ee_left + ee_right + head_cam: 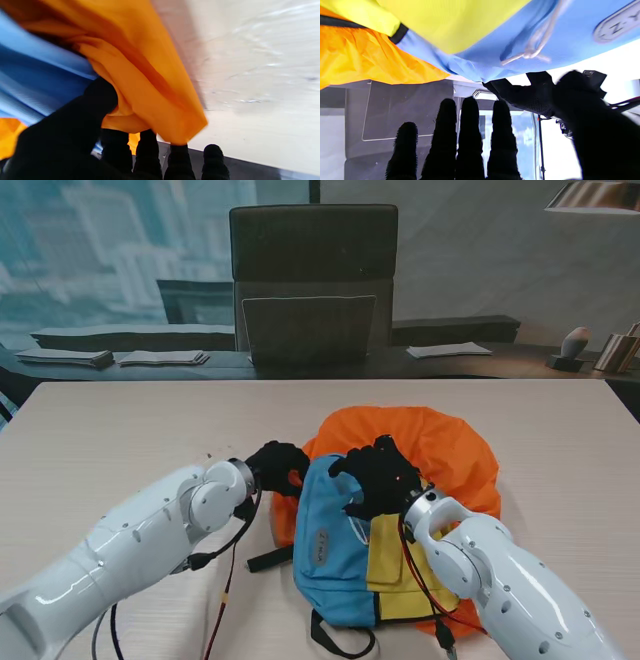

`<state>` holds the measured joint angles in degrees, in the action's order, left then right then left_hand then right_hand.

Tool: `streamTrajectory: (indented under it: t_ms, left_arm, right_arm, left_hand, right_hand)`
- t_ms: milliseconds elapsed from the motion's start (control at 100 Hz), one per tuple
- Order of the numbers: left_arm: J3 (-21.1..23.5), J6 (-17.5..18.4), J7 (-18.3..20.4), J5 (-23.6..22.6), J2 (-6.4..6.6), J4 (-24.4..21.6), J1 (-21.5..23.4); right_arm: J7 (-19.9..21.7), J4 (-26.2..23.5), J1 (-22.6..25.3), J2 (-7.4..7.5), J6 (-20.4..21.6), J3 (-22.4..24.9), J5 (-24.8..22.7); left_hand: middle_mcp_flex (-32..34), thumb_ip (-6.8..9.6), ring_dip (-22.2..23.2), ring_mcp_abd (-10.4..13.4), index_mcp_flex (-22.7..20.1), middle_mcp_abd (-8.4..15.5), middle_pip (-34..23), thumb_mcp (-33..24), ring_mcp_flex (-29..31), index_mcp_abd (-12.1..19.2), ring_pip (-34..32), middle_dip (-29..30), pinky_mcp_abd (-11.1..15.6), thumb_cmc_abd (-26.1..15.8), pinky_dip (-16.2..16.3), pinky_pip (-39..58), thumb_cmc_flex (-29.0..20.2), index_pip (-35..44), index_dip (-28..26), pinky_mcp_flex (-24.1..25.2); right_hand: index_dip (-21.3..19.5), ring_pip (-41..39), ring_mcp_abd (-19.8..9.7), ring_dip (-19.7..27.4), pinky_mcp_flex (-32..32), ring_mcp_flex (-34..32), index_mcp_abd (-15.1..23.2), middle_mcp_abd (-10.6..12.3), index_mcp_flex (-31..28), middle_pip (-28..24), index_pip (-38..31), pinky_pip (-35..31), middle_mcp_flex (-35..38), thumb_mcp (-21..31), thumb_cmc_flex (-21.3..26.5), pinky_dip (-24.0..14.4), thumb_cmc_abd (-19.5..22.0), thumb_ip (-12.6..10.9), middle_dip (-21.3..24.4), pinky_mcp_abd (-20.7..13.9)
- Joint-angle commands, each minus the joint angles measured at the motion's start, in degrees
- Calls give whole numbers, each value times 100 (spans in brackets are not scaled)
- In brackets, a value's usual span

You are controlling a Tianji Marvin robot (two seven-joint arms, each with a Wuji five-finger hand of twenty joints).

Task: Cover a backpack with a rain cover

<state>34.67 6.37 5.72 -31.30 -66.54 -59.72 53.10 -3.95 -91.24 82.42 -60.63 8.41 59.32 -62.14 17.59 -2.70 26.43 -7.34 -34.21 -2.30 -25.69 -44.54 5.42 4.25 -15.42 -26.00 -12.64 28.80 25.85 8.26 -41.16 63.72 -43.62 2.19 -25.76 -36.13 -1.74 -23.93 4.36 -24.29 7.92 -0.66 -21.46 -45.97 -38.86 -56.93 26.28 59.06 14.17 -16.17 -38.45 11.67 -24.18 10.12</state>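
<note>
Backpack [335, 555], blue with yellow panels, lies on the table [120, 430] in front of me, right of centre. Grey oval label on its blue face: in the right wrist view the raised letters "Z" and "Y" can be read [617, 25]; the rest is cut off. Stand view shows the label only as a small patch.

Orange rain cover [450, 445] sits under and behind the backpack, on its far side.

Left robot hand [275, 468] at the backpack's left far corner. Left wrist view shows a fold of the rain cover [150, 82] lying over the part-open fingers; the stand view hides this.

Right robot hand [380, 475] is over the backpack's top, fingers [468, 137] curved and half open, holding nothing. A white cord [535, 47] shows in the right wrist view and the stand view.
</note>
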Motion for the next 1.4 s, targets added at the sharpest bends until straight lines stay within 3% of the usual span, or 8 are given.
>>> streamTrajectory:
  t_ms: [0,410,650,760,810,880,1090,1390]
  left_arm:
    - [156,47,159,-208,231,-173,302]
    - [1445,-46,376,-526,476,-1458,1523]
    - [1564,93,438,-432,496,-1582,1706]
    - [1657,97,426,-370,492,-1651,1816]
    - [1709,117,437,-342,496,-1705,1873]
    - [1810,169,426,-447,518,-1811,1972]
    - [2461,251,511,-826,604,-2340,2514]
    - [3327,143,502,-526,573,-3114,3182]
  right_arm:
    - [236,-124,223,84,16,21,-85]
    - [875,-216,433,140,-833,-469,-107]
    - [538,289,-61,135,-1113,-1073,-296]
    - [177,593,-285,112,-1067,-1329,-271]
    - [64,681,-345,103,-1088,-1411,-275]
    - [-322,844,-415,66,-1116,-1506,-267]
    - [-152,805,-393,86,-1138,-1296,-332]
    - [-74,714,-271,71,-1114,-1011,-251]
  left_hand:
    - [75,342,-85,122,115,-37,-64,-575,7,127,-142,101,-162,118,-15,-255,253,386,-373,-42]
    - [106,632,-82,107,81,-16,-99,-1105,51,-6,-402,53,-176,331,-18,-188,405,563,-786,-149]
    - [442,708,18,-112,138,-192,-194,-1213,303,-71,-831,-14,-156,377,127,1132,442,683,-863,58]
    - [1159,714,103,-622,163,-515,-252,-1298,964,-335,-1060,-97,-271,469,-644,2422,381,766,-894,181]
    - [1206,695,125,-642,182,-513,-288,-1295,1040,-370,-1110,-124,-278,477,-673,2475,356,807,-943,160]
    - [1210,684,155,-572,192,-458,-298,-1321,1068,-346,-1155,-154,-294,466,-676,2628,382,818,-962,198]
    - [1036,741,187,-415,236,-305,-379,-1353,924,-393,-1180,-225,-221,437,-709,2687,414,887,-995,168]
    - [1075,790,194,-444,266,-324,-375,-1320,998,-414,-1195,-227,-218,432,-639,2925,383,904,-1033,197]
  right_hand:
    - [327,265,-99,189,135,405,-285,-85,708,269,351,400,-626,-61,-583,158,-211,-83,238,-36]
    - [1127,931,-56,554,240,902,-1120,-413,1590,837,681,1764,-1463,758,-1746,-715,-941,184,582,-111]
    - [626,82,58,131,120,-291,-575,-182,-37,25,-304,906,639,842,-304,-867,-1288,21,160,52]
    - [-42,-483,94,-106,61,-1229,123,75,-1629,-470,-1021,-150,2378,1268,737,-567,-1307,-89,-36,106]
    - [570,-678,71,-150,40,-1626,708,118,-2200,-523,-1818,-606,3144,1312,1342,-232,-1584,822,-175,126]
    - [459,-1058,37,-238,-168,-2276,1380,55,-3313,-717,-2522,-884,4102,1567,1846,-332,-1605,830,-610,174]
    - [-1188,-1517,40,-456,20,-1940,1350,-161,-3540,-942,-2106,-765,3741,2155,1766,-275,-1194,769,-1505,101]
    - [-1807,-1455,49,-469,74,-1673,1397,-13,-3587,-856,-1926,-677,3433,2456,1651,-209,-1315,863,-1629,88]
